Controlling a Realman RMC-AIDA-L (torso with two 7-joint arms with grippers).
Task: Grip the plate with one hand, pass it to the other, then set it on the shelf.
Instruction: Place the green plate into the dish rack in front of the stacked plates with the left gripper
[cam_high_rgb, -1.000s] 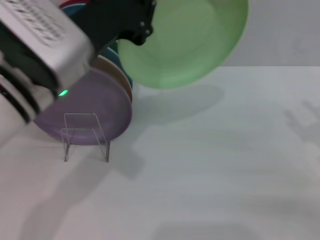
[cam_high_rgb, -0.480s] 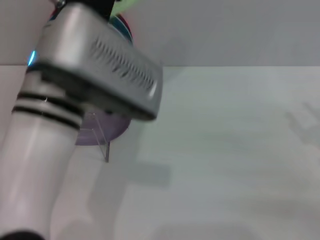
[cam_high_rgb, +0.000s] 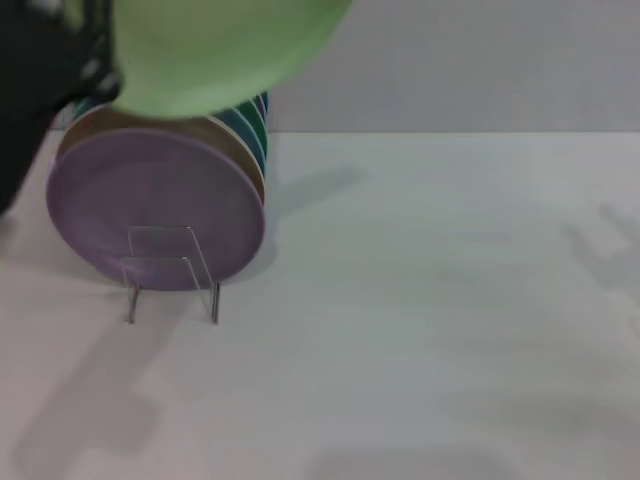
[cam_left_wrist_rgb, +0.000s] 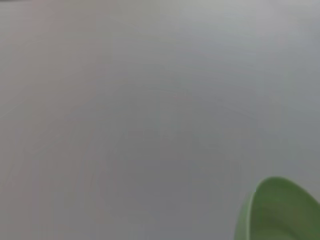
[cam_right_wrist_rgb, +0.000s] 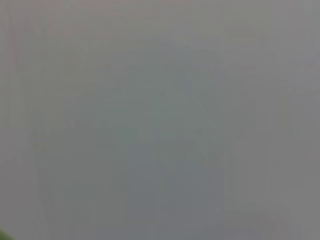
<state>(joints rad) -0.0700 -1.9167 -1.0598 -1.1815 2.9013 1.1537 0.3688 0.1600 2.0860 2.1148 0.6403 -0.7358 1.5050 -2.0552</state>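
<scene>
At the far left of the head view the black left pincer (cam_high_rgb: 45, 90) meets the left edge of the plate (cam_high_rgb: 215, 45) and holds it up in the air; only a dark mass shows there, so I cannot tell how the fingers sit, though the plate hanging clear of everything suggests it is pinched at the rim. The right pincer is not in view.

Below it, a stack of upright plates leans in the shelf (cam_high_rgb: 170, 272), the purple plate (cam_high_rgb: 155, 205) at the front, a tan one and darker teal ones behind. The metal wire frame stands on the white bench (cam_high_rgb: 430, 300), touching the purple plate's lower edge.

The plate hangs above and slightly right of that stack, well clear of the bench, its lower edge overlapping the tops of the stacked plates in the picture.

The step in hand looks like the carry to the shelf. To do it well, I judge the plate should be turned upright, face parallel to the purple plate, and lowered in front of the stack so its rim settles into the frame without knocking the others; the frame is narrower than a plate, so an off-centre drop could tip it.

The plate is round, matte, light mint-green, with a shallow raised rim; the left wrist view shows part of that rim (cam_left_wrist_rgb: 280, 210).
</scene>
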